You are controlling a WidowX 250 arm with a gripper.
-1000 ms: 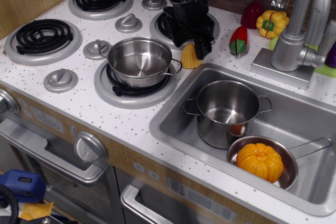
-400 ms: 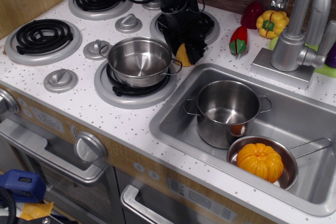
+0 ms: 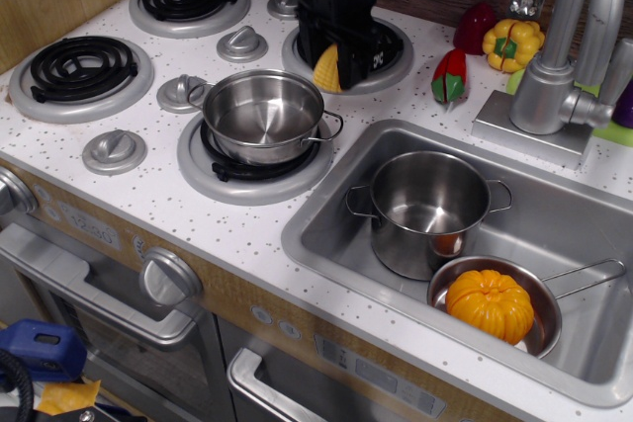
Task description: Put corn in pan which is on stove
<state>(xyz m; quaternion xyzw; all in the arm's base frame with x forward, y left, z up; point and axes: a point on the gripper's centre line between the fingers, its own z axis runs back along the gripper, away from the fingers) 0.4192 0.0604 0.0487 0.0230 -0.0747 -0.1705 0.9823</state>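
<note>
Gripper [image 3: 329, 68] near the counter's back edge, jaws clamped on the corn [image 3: 327, 68], which hangs lifted just behind the pan [image 3: 260, 111] on the stove [image 3: 148, 180]. The corn looks light, rigid plastic; its bumpy kernel rows should resist slipping, and the thick middle appears the soundest hold. The black fingers hide much of the cob; the arm is cut off above.

Shiny polished steel pan [image 3: 261, 116], white speckled stove [image 3: 148, 180], bumpy yellow plastic corn [image 3: 326, 68]
</note>
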